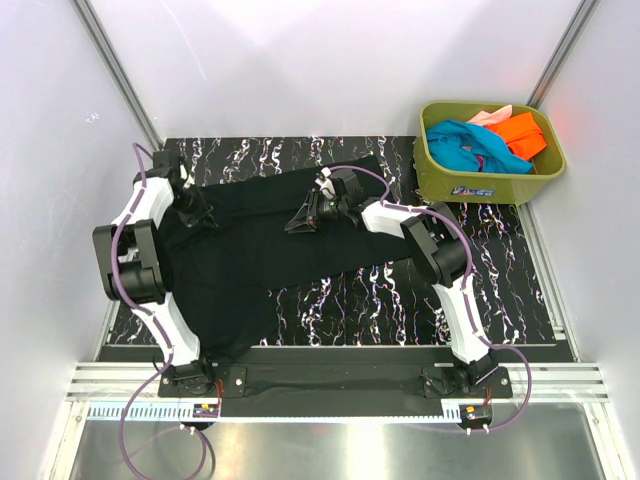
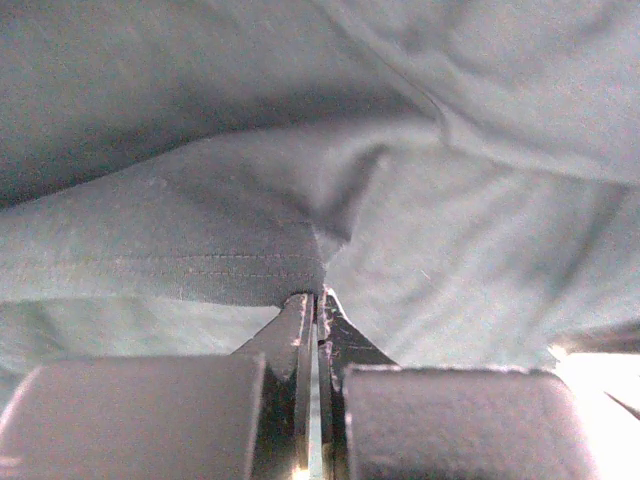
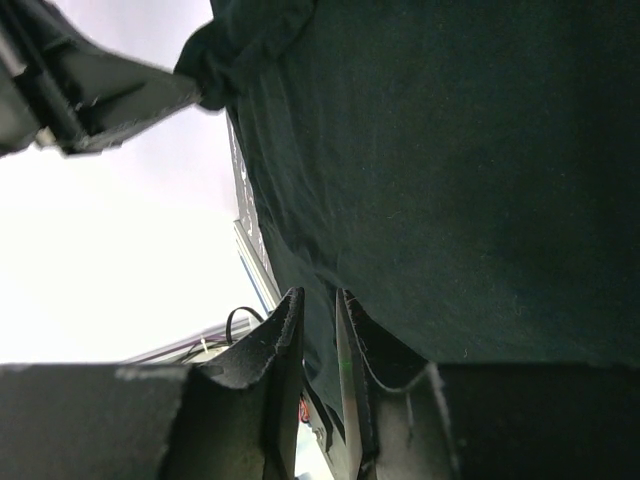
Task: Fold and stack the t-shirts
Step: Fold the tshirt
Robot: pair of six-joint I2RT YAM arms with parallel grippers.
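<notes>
The large black t-shirt (image 1: 260, 255) lies spread over the left and middle of the table. My left gripper (image 1: 203, 215) is shut on its stitched hem (image 2: 200, 265) near the shirt's left side, the jaws pinched together (image 2: 318, 297). My right gripper (image 1: 301, 222) is nearly shut above the same shirt near its middle, with nothing between the fingers (image 3: 320, 305). The rest of the shirt (image 3: 450, 170) lies on the table. The teal-blue shirt (image 1: 462, 146), orange shirt (image 1: 522, 133) and pink shirt (image 1: 490, 115) lie bunched in the tub.
The olive-green tub (image 1: 490, 191) stands at the back right corner. The dark marbled mat (image 1: 400, 300) shows bare at the front middle and right. White walls and metal rails close in the sides; the arm bases stand on the near edge.
</notes>
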